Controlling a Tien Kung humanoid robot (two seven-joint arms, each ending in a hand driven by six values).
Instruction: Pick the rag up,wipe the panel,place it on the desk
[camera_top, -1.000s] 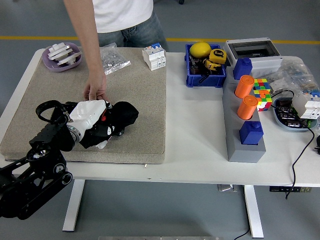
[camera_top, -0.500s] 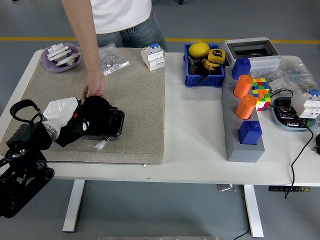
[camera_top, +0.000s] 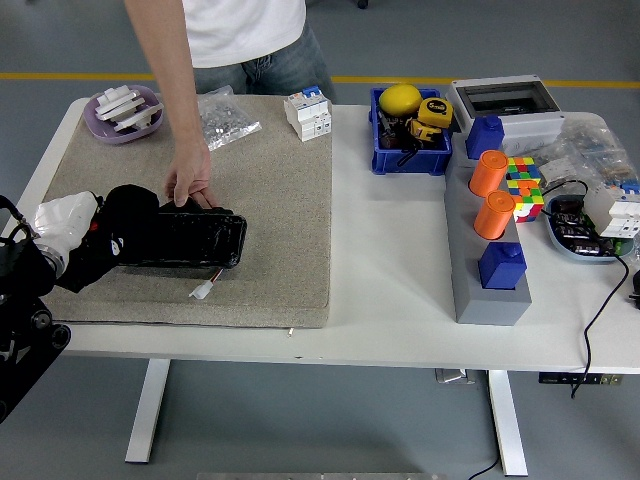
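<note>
Head view: we saw the robot's left hand (camera_top: 68, 225), white-gloved, at the left edge of the beige felt mat (camera_top: 270, 200).
Change: since the earlier frame the hand and black rag (camera_top: 125, 225) had slid left, uncovering more of the flat black rectangular panel (camera_top: 190, 240).
Axis: the panel's long side ran left to right.
Grip: fingers closed around the rag.
Person: a hand (camera_top: 190, 180) touched the panel's far edge.
Hidden: the rag's outline merged with the panel; the right arm was out of view.

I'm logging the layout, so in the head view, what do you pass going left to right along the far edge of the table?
Purple tray → clear bag of small parts → white circuit breaker → blue bin → grey enclosure box.
</note>
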